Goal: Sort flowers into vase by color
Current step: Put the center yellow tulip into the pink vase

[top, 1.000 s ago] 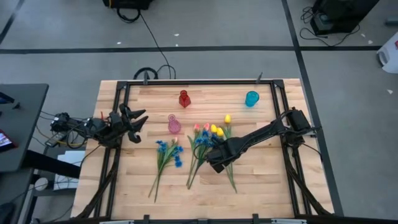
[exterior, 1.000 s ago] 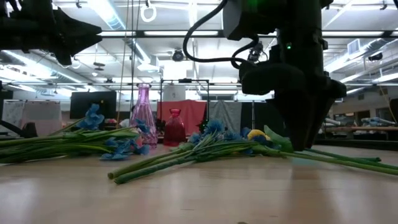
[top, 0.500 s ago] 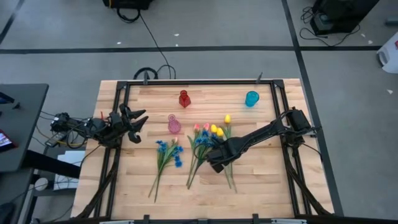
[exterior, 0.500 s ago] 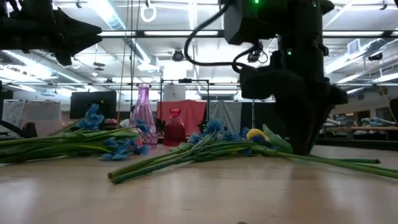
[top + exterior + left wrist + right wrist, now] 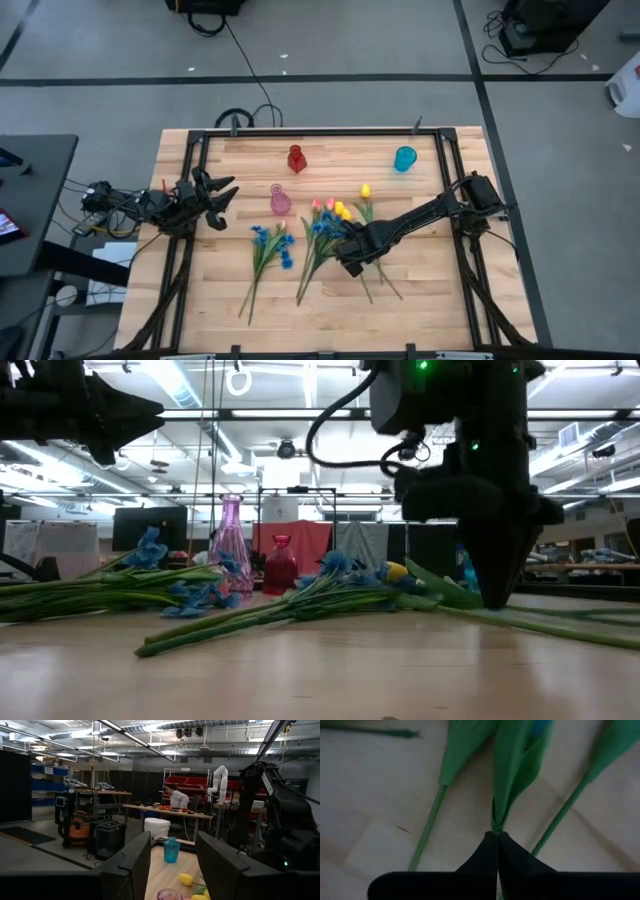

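Observation:
Flowers lie flat on the wooden table (image 5: 200, 320): a blue bunch (image 5: 270, 248) toward the left, and a mixed pile (image 5: 328, 222) of pink, yellow and blue heads in the middle. One yellow tulip (image 5: 366, 190) lies just beyond the pile. My right gripper (image 5: 350, 262) points down over the pile's stems, shut on a green stem (image 5: 496, 820). Which blossom that stem carries I cannot tell. My left gripper (image 5: 218, 194) waits open, raised near the table's left edge. A pink vase (image 5: 280, 202), a red vase (image 5: 296, 158) and a blue vase (image 5: 404, 158) stand upright. My right gripper pinches a green stem where leaves wrap it (image 5: 496, 826) between its two fingertips (image 5: 487, 851). The fingers come from above, pointing down. The stem lies low by the tabletop (image 5: 440, 602); whether it is lifted clear I cannot tell.
Two more stems (image 5: 427, 832) lie on either side of the held one. Black frame rails (image 5: 190, 230) run along the table's left and right sides. Bare wood (image 5: 440, 320) lies near the front edge.
My right gripper has shut on the stem, staying low over the pile. The pile's stems have slid a little along the table, and the long stems at the right have swung apart at their near ends.

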